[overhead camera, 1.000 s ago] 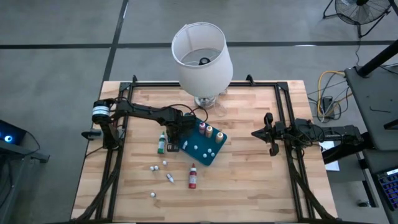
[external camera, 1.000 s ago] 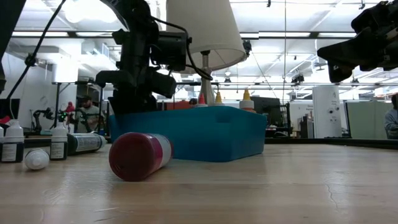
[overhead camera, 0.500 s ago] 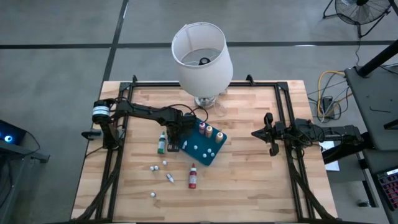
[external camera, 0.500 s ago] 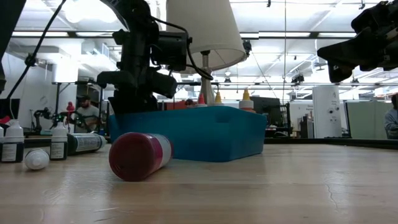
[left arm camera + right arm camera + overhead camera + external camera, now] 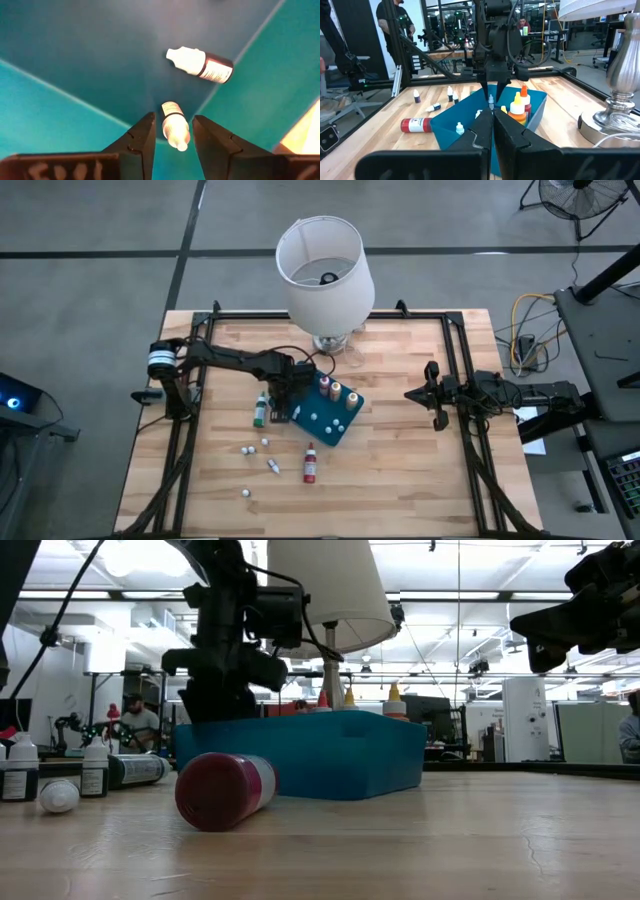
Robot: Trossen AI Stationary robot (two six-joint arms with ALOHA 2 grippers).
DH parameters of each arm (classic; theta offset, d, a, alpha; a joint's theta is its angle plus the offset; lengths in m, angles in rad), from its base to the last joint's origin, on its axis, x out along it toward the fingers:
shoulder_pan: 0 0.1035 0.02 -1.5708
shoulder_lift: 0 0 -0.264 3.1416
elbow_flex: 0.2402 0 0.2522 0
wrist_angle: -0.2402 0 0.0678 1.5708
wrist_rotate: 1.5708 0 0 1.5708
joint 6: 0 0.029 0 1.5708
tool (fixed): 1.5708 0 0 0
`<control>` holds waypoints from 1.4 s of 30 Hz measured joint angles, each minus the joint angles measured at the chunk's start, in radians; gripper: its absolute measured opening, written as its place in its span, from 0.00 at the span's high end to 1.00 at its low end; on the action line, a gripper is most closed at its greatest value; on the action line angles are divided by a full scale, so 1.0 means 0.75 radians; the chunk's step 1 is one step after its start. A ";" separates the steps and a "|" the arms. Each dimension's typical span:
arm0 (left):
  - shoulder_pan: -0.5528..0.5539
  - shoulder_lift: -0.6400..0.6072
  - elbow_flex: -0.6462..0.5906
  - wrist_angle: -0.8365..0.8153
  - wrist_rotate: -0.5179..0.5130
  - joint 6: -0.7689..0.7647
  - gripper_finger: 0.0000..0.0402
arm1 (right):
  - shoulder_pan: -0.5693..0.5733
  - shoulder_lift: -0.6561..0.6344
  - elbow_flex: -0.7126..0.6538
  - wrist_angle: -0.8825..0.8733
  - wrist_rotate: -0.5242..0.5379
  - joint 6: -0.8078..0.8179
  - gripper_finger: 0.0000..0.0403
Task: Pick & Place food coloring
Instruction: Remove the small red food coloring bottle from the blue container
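The left claw (image 5: 284,402) hangs over the near-left end of the teal tray (image 5: 345,427), fingers apart around a small white-capped bottle (image 5: 175,131) (not squeezing it, gaps on both sides). Another small bottle (image 5: 200,64) lies on the tray floor. 3 food coloring bottles (image 5: 338,391) stand upright in the tray. The right claw (image 5: 432,395) waits together, well apart over the desk (image 5: 400,470).

From above, the left gripper (image 5: 282,402) covers the tray's (image 5: 330,432) left corner. In the low view the tray wall hides the bottles' (image 5: 396,701) bodies, and the lamp (image 5: 330,590) is cut off by the top edge.
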State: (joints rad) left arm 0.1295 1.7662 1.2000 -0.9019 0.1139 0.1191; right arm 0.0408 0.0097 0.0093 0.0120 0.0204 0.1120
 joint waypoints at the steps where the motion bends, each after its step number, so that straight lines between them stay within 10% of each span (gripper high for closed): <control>1: 0.000 -0.002 0.009 -0.006 0.000 0.000 0.74 | 0.000 0.000 0.000 0.000 0.000 0.000 0.98; 34: -0.080 -0.140 0.168 -0.170 0.002 -0.117 0.74 | 0.000 0.007 0.001 0.000 0.000 0.000 0.98; 42: -0.066 -0.140 0.190 0.025 0.002 -0.767 0.74 | 0.000 0.007 0.001 0.000 0.000 0.000 0.98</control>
State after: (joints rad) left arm 0.0798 1.6611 1.3427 -0.8830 0.1155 -0.4561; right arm 0.0408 0.0151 0.0097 0.0122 0.0204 0.1120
